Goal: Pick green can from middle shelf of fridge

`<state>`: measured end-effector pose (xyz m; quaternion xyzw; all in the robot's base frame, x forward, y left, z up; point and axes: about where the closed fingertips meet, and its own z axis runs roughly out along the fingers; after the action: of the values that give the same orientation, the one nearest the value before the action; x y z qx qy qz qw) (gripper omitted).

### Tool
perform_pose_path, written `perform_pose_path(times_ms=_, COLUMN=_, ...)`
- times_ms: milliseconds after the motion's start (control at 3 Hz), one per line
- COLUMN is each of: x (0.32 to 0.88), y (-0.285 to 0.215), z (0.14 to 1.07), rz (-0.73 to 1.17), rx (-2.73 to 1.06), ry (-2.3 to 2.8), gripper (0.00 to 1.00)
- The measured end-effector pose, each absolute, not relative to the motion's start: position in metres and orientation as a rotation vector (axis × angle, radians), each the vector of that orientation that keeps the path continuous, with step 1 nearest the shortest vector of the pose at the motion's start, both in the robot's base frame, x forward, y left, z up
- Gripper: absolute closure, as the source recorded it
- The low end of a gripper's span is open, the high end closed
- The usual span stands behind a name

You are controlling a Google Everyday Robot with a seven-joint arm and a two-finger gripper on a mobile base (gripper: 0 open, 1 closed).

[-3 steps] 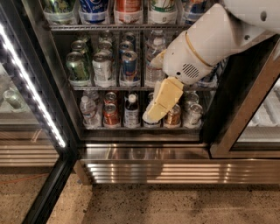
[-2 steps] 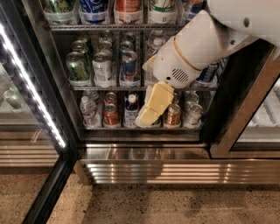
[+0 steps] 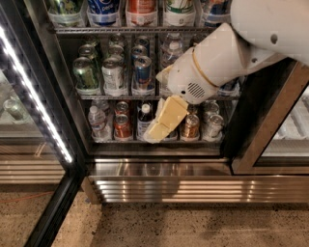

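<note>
The green can (image 3: 86, 75) stands at the front left of the middle shelf (image 3: 120, 97) of the fridge (image 3: 159, 188), next to a silver-white can (image 3: 112, 75) and a blue can (image 3: 143, 71). More cans stand in rows behind them. My gripper (image 3: 153, 135), cream-coloured on a white arm (image 3: 212, 62), hangs in front of the lower shelf, down and to the right of the green can and apart from it. The arm hides the right part of the middle shelf.
The glass door with a white LED strip (image 3: 36, 101) stands open at the left. The lower shelf holds a water bottle (image 3: 98, 123), a red can (image 3: 122, 126), a dark bottle (image 3: 145, 118) and more cans (image 3: 212, 125). Bottles (image 3: 141, 9) line the top shelf. A black frame post (image 3: 260, 111) stands at the right.
My arm and gripper have moved left and slightly down in front of the lower shelf. The cans have not moved.
</note>
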<state>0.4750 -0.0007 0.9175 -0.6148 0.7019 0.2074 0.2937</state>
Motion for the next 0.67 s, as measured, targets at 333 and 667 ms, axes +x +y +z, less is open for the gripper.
perform_pose_path(times_ms=333, x=0.477, y=0.036, z=0.906, rz=0.645, rx=-1.595, ry=1.803, gripper=0.0)
perform_pose_path(times_ms=667, x=0.476, y=0.071, z=0.9, rz=0.709, rx=-1.593, ry=1.725, gripper=0.0)
